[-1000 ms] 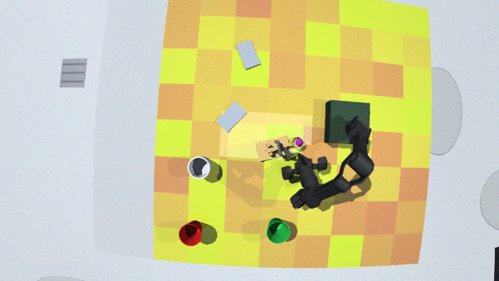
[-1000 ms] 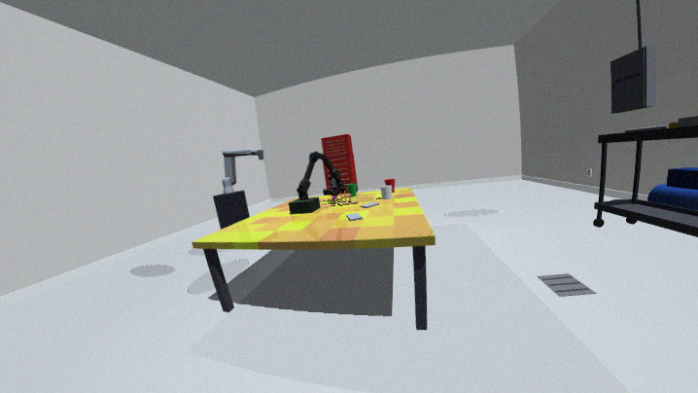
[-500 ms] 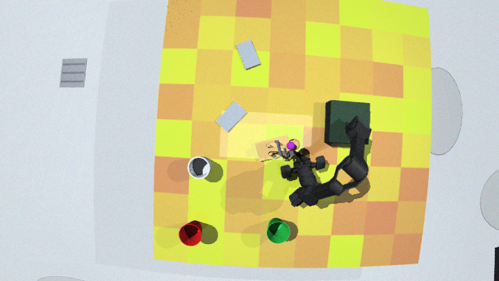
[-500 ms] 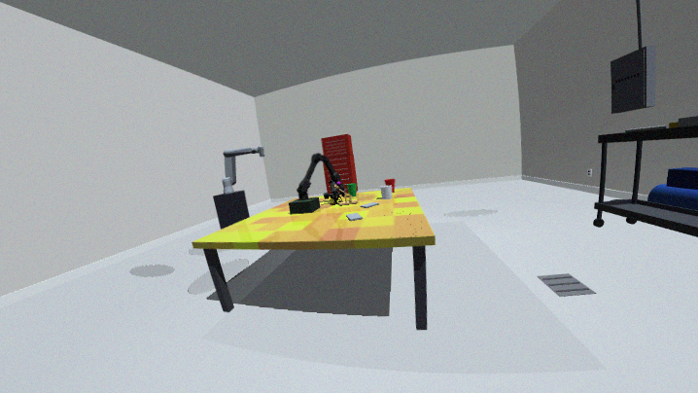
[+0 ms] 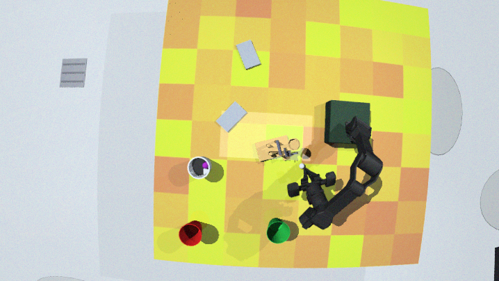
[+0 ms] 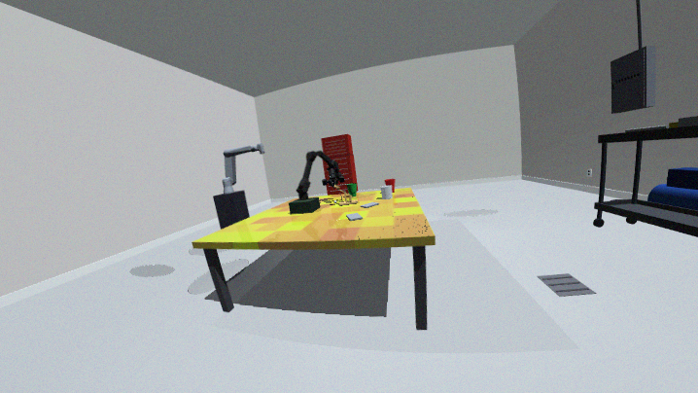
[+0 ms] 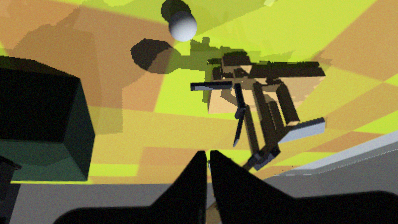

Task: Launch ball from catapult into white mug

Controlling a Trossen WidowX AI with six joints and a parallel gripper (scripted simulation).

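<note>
- Top view. Purple ball (image 5: pixel 205 165) shows within the rim of the white mug (image 5: pixel 199 177) (image 6: pixel 386 192), toward its 2 o'clock side; whether settled or still airborne, cannot tell. Mug stands between 8 and 9 o'clock of the catapult (image 5: pixel 261 151) (image 6: pixel 348 201) (image 7: pixel 225 103).
- Pincer (image 5: pixel 305 169) (image 6: pixel 337 181) (image 7: pixel 207 157) is at the catapult's 4 o'clock. White ball (image 5: pixel 301 165) (image 7: pixel 182 26) appears by the fingertips here. Judgement: shot is likely spent; best practice now is to hold off the frame, let the ball come to rest, then lift straight up before swinging away.
- Room: green cup (image 5: pixel 278 241) (image 6: pixel 352 188) at the catapult's 6 o'clock, near the arm's elbowed wrist; red cup (image 5: pixel 190 241) (image 6: pixel 390 183) between 7 and 8. A low retreat toward 6 could knock green. Base block (image 5: pixel 349 111) (image 6: pixel 304 205) (image 7: pixel 45 160) sits at 2.
- Exterior view. Pincer hangs above the counter (image 5: pixel 387 42) (image 6: pixel 341 241) (image 7: pixel 115 145); mug upright, interior hidden. Its ball cannot be confirmed from here.
- Wrist view. Fingertips virtually closed, a thin slit between, nothing gripped. White ball lies well apart at 12 o'clock; catapult at 1, its upright bars close: keep the tips clear of them. Block edge at 9.
</note>
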